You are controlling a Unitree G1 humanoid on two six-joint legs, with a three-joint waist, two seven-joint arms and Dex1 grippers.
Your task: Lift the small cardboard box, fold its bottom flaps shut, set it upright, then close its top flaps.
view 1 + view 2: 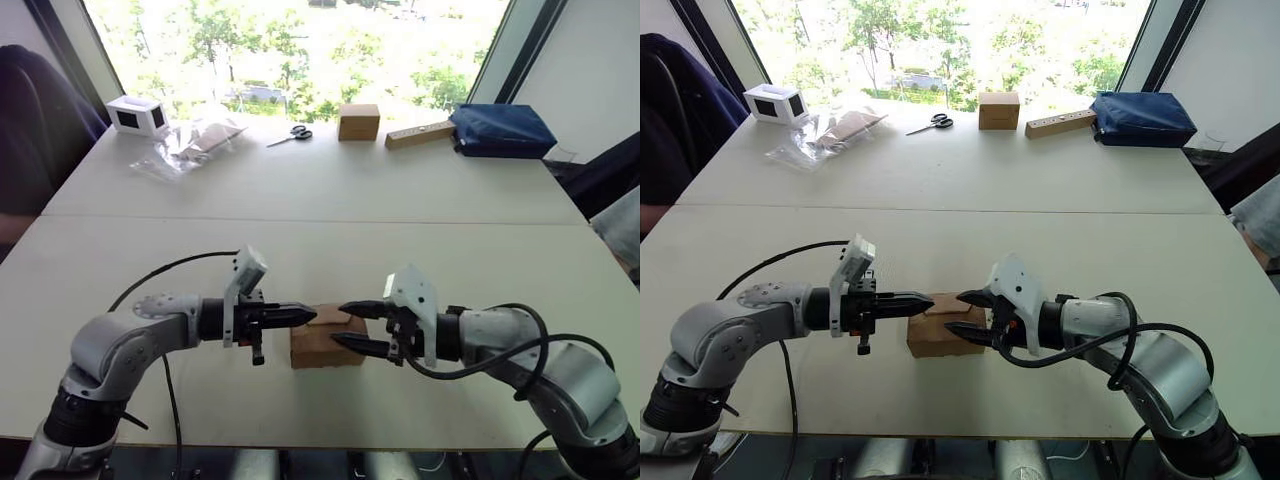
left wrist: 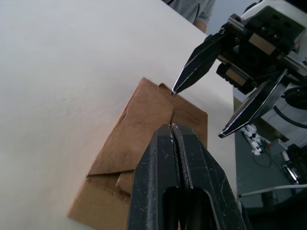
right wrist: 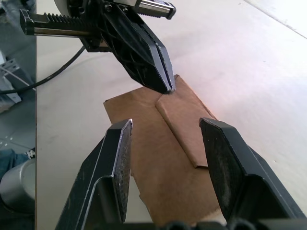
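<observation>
We see the small cardboard box (image 1: 327,343) sitting on the table (image 1: 330,200) directly between our two grippers, its long axis running from one to the other; the left gripper (image 1: 308,316) is pressed together, its tip over the top flaps (image 3: 180,112) at its own end; the right gripper (image 1: 345,324) is spread, one finger above the box and one along its near side; both seem equally near.

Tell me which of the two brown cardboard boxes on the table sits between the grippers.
The small plain brown cardboard box at the table's near edge; the brown cardboard block stands far off by the window, beside the scissors.
</observation>
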